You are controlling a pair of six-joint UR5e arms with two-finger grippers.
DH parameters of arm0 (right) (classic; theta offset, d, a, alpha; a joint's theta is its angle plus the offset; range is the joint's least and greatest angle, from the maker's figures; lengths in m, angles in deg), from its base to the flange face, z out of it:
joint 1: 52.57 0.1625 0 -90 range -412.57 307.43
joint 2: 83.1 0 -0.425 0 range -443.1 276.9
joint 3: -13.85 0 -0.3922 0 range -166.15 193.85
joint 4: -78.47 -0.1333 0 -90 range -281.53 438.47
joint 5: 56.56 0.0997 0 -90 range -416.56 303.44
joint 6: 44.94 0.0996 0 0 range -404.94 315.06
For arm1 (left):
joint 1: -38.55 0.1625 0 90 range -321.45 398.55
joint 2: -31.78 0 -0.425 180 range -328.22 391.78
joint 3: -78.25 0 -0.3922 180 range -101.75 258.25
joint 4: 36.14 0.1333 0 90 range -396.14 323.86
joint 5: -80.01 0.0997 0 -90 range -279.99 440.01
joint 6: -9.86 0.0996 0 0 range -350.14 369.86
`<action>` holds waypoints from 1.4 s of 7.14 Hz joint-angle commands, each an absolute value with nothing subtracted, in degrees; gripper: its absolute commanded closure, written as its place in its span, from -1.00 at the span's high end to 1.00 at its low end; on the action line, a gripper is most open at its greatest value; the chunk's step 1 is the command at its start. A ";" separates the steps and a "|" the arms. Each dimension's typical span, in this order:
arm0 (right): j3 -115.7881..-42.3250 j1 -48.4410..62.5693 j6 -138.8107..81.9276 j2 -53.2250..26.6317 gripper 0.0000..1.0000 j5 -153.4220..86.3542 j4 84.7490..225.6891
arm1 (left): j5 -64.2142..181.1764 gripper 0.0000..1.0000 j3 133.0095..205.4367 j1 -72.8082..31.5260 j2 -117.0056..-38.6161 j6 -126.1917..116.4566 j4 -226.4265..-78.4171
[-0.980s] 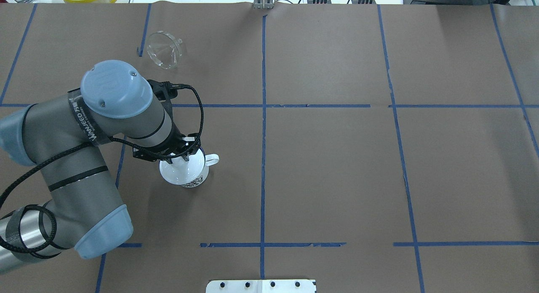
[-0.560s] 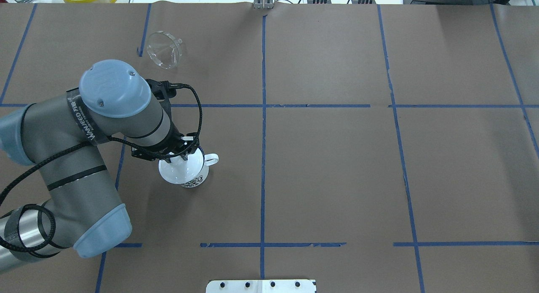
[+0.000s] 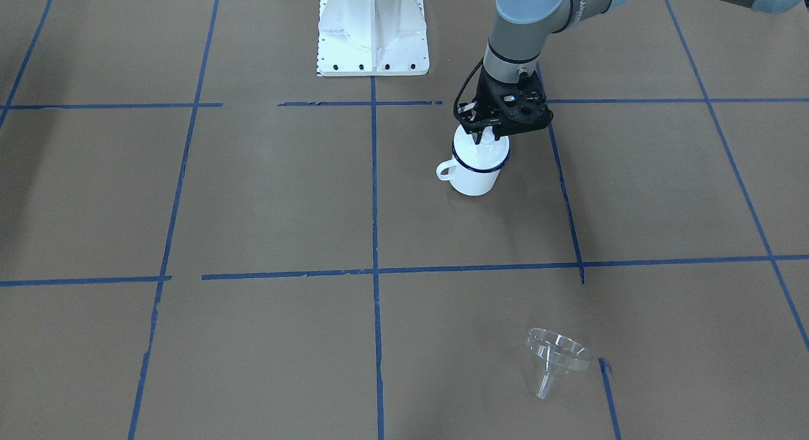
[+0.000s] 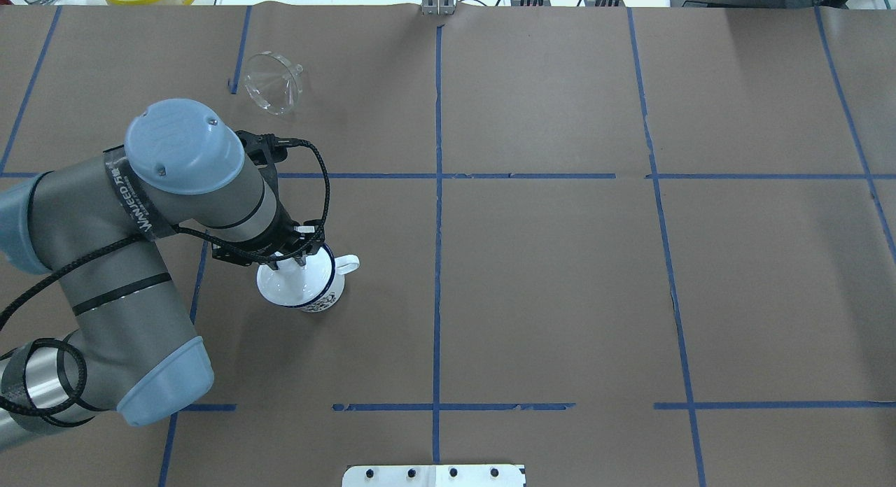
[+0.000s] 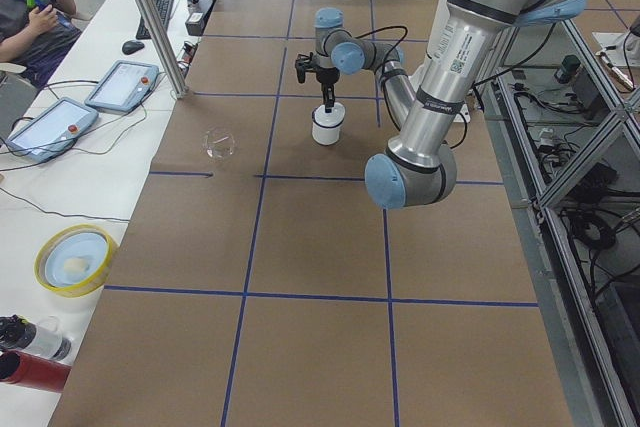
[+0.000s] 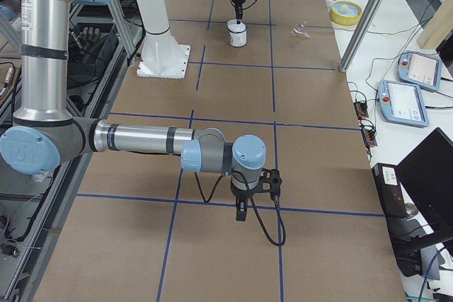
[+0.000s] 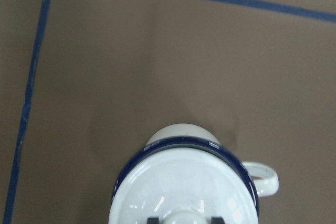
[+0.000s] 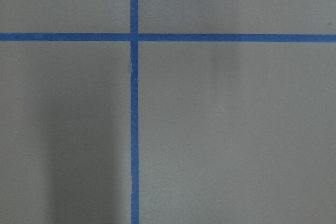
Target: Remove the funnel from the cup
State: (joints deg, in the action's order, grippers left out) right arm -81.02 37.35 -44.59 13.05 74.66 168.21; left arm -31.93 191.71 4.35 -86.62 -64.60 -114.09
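Robot's left hand (image 3: 485, 138) clenched on the knob of a white round knobbed lid (image 7: 184, 187) sitting on the white enamel mug with dark blue rim (image 3: 474, 181). Clear cone-shaped plastic funnel (image 4: 273, 81) lay on its side on the brown paper-covered counter (image 4: 560, 263), far side, well apart from the mug. Right hand (image 6: 241, 211) hung over the counter, empty; couldn't tell whether it was open or closed.

Brown paper-covered table (image 4: 560, 284) with blue tape grid (image 4: 437, 263); white side bench (image 5: 90, 172) with tablets (image 5: 122, 85).
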 commanded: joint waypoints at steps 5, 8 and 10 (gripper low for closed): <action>-81.07 37.34 -44.59 13.05 1.00 74.66 168.21 | -32.22 1.00 192.25 2.17 -86.96 -64.67 -114.10; -81.07 37.34 -44.59 13.05 1.00 74.66 168.21 | -32.75 1.00 196.79 -4.39 -86.35 -57.16 -113.93; -80.98 37.34 -44.59 13.05 1.00 74.66 168.21 | -37.45 1.00 197.52 -13.34 -84.69 -45.50 -114.01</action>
